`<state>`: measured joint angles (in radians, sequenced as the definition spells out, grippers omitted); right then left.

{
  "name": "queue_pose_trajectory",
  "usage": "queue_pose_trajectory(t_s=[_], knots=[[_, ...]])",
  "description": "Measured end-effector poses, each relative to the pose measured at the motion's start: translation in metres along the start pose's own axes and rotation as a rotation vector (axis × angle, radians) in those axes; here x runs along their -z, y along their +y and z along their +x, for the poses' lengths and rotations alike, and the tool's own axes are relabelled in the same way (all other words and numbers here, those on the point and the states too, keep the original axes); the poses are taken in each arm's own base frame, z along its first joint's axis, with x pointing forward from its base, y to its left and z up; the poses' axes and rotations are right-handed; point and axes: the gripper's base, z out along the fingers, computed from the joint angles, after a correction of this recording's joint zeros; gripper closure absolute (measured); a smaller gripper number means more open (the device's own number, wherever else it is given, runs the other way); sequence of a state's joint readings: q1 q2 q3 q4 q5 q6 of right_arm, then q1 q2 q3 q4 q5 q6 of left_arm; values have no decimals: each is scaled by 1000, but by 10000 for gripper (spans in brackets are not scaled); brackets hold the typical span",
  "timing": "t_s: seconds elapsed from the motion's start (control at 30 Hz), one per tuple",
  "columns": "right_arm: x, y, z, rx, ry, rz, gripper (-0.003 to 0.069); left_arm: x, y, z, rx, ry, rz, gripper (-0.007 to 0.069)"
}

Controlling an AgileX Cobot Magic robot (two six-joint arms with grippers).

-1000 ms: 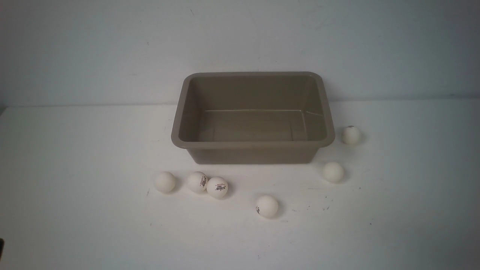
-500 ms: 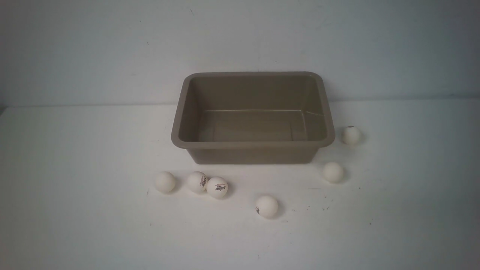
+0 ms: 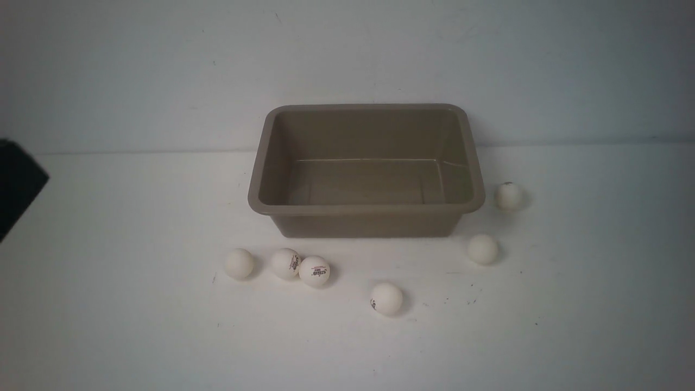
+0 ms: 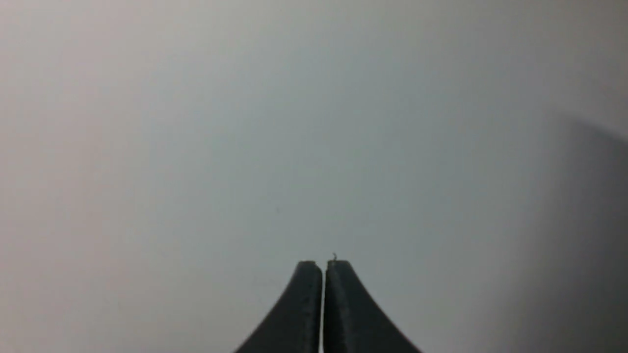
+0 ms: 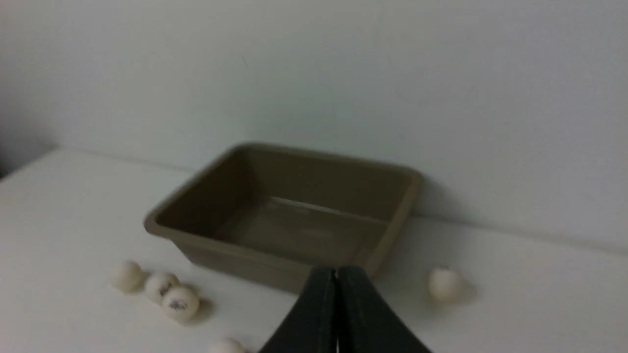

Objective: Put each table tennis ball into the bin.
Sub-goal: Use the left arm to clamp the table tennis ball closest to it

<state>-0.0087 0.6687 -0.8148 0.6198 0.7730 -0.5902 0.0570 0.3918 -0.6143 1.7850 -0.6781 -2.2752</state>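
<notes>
The taupe bin point(image 3: 367, 209) stands against the back wall with nothing in it. Several white table tennis balls lie on the table round it. Three sit in a row at its front left point(image 3: 239, 264) point(image 3: 286, 263) point(image 3: 314, 271), one lies in front point(image 3: 386, 298), and two are at its right point(image 3: 482, 249) point(image 3: 509, 196). My left gripper point(image 4: 324, 264) is shut and empty, with only blank pale surface before it. My right gripper point(image 5: 337, 271) is also shut and empty, facing the bin point(image 5: 162, 226) from the near right, with a ball point(image 5: 444, 284) to one side.
A black part of my left arm point(image 3: 19, 182) juts in at the front view's left edge, well away from the balls. The white wall rises right behind the bin. Small dark specks mark the white tabletop point(image 3: 472, 298).
A black part of my left arm has come into the front view at the left edge, higher than the sliver seen earlier. The bin and balls have not moved.
</notes>
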Motion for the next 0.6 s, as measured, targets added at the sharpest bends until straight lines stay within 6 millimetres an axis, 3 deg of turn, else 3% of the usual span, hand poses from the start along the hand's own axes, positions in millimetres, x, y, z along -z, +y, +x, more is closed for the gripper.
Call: queue_pose_trajectory(t_s=[0.13, 0.33, 0.6], knots=[[-21, -14, -19, 5, 71, 40, 669, -28, 23, -14, -53, 39, -76, 629], [-40, -19, -27, -41, 103, 6, 669, -58, 61, -26, -173, 57, -240, 629], [-65, -24, -22, -63, 154, -49, 669, -94, 125, -13, -478, 220, -481, 629]])
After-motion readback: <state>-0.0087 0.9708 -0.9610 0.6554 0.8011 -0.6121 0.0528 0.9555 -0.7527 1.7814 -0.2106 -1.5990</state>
